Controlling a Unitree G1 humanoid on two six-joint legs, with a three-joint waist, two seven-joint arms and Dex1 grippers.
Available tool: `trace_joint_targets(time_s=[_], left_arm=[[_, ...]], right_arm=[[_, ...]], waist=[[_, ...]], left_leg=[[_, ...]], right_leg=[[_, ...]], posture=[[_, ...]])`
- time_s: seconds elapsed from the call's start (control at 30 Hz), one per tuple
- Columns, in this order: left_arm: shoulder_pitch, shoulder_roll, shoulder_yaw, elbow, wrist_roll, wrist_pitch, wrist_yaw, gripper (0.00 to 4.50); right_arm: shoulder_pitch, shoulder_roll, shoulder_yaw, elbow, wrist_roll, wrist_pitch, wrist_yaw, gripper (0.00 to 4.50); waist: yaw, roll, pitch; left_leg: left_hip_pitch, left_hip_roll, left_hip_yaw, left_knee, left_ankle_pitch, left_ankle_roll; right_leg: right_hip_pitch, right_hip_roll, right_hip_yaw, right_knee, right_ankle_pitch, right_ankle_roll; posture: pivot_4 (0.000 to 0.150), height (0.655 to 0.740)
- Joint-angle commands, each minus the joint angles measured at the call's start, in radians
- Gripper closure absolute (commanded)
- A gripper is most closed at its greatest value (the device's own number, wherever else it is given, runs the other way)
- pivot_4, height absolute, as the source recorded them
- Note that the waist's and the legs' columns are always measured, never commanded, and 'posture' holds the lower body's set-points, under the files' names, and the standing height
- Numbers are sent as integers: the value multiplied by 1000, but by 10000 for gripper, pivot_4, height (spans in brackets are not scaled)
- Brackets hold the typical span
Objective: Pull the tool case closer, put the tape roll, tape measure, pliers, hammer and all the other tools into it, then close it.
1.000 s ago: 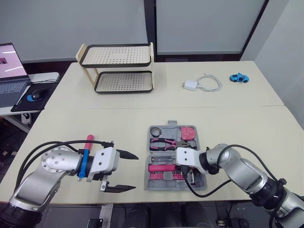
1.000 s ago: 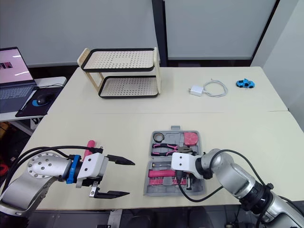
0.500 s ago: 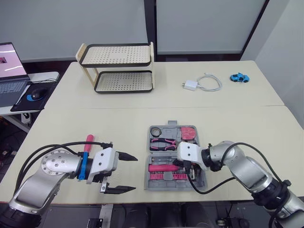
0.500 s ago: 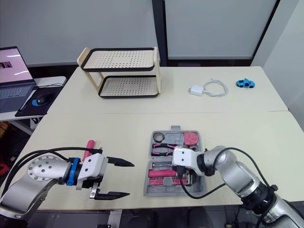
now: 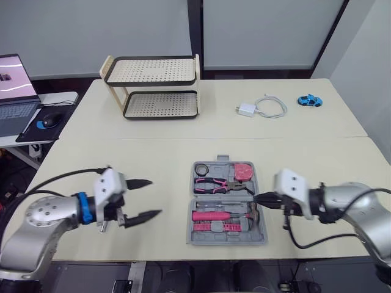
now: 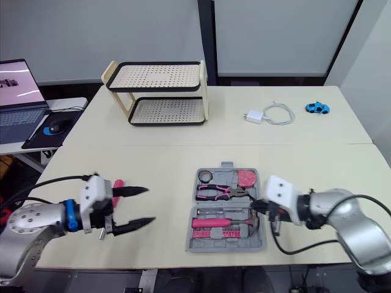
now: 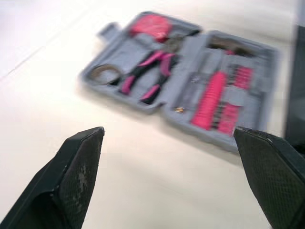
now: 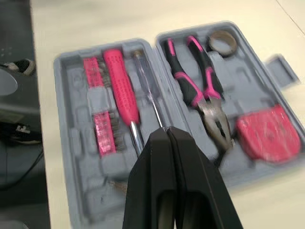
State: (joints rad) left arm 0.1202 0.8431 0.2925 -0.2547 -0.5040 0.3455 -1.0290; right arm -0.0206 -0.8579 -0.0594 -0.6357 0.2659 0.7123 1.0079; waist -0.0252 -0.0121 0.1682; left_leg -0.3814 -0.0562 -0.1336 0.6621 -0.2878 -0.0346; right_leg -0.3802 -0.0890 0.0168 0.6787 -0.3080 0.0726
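The grey tool case (image 5: 225, 235) lies open near the table's front edge. Its far half holds the tape roll (image 5: 200, 168), the pink-and-black pliers (image 5: 214, 183) and the pink tape measure (image 5: 243, 171). In the near half lie a pink-handled hammer (image 5: 211, 215) and pink bit strips. My right gripper (image 5: 256, 198) is shut and empty, its tip at the case's right rim; the right wrist view looks past its fingers (image 8: 167, 143) into the case (image 8: 71, 95). My left gripper (image 6: 149, 204) hangs open left of the case, nothing in it. A pink-handled tool (image 6: 116, 184) lies on the table behind it.
A two-tier perforated rack (image 5: 153, 85) stands at the back left of the table. A white charger with cable (image 5: 259, 107) and a blue toy car (image 5: 308, 100) lie at the back right. A laptop (image 5: 12, 91) and mouse (image 5: 47, 121) sit on a side table to the left.
My right gripper has drawn back out of the case to the right, uncovering the hammer in the near half. My left gripper has pulled away to the left, still open.
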Motion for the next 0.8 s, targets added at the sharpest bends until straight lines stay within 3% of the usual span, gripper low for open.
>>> trace_joint_targets(time_s=[0.03,0.23,0.43,0.53,0.8], left_arm=[[12,-38,148,78,-30,53,121,0],[57,-78,319,287,-5,68,241,0],[133,-50,402,484,9,68,230,0],[164,-43,407,519,11,67,207,0],[203,-37,407,545,16,28,161,0]], right_arm=[[90,-13,-186,10,-16,-89,-39,44439],[334,4,-391,102,-28,-327,11,44439],[387,-41,-519,225,48,-384,107,42887],[397,-65,-544,279,57,-413,147,35284],[388,-112,-543,358,49,-482,203,5805]], waist=[[-1,0,0],[-1,-1,0],[-4,-1,0],[-3,-2,-1],[8,-4,-2]], left_leg=[[0,0,0,0,0,0],[1,0,1,0,0,0],[3,0,2,0,0,0],[4,1,1,0,0,0],[4,0,1,0,0,0]], right_leg=[[0,0,0,0,0,0],[1,0,0,0,0,0],[3,0,1,-1,0,0],[5,0,0,-2,0,0],[7,-2,0,-4,0,0]], posture=[[1500,7400],[1500,7400],[1500,7400],[1500,7400],[1500,7400]])
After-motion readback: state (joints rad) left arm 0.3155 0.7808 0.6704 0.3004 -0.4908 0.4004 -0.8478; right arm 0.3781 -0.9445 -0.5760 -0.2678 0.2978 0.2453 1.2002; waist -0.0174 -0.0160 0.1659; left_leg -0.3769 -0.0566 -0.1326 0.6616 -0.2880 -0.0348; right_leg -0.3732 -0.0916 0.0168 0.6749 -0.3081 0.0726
